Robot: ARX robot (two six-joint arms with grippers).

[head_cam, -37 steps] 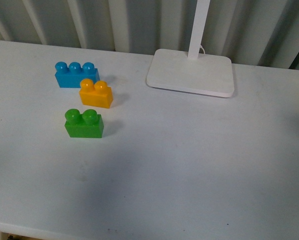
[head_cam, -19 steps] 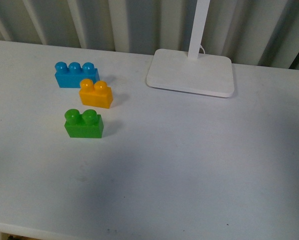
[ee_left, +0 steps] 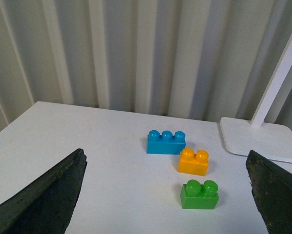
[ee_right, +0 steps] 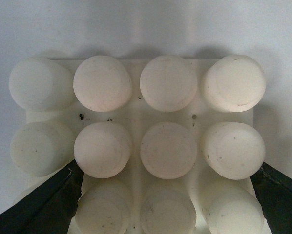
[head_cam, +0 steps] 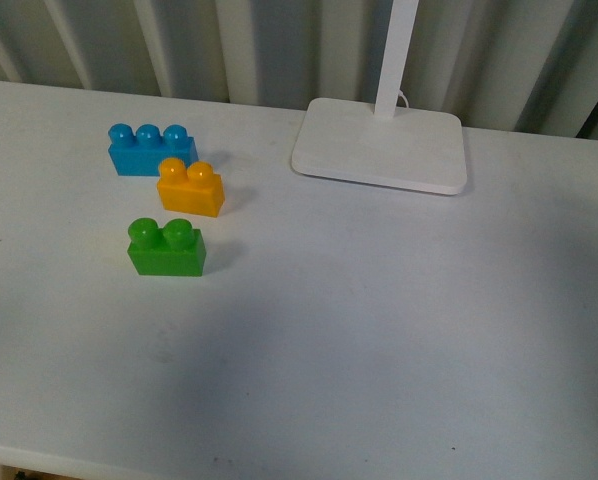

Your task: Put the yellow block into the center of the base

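Left wrist view: the left gripper (ee_left: 165, 161) is recorded with its jaws spread wide and nothing held. The yellow block (ee_left: 193, 162) is seen ahead of the jaws, within the span between them and slightly off centre. It stands upright on the white table (ee_left: 87, 126). A blue three-stud brick (ee_left: 166, 142) lies just beyond it; contact between the two cannot be determined. A green two-stud brick (ee_left: 199, 195) lies on the near side, a little apart.

The block is judged to be light, rigid, smooth moulded plastic. Damage is unlikely, but it may slip or twist if pinched on the rounded studs. A hold across the flat side faces, below the studs, is advised. Clearance from both neighbours is judged tight.

Right wrist view: the right gripper (ee_right: 166, 168) is likewise parted, with the white studded base (ee_right: 136, 114) directly beneath and between the jaws. Whether the fingers touch it cannot be determined.

Front view: neither arm nor the base is shown.
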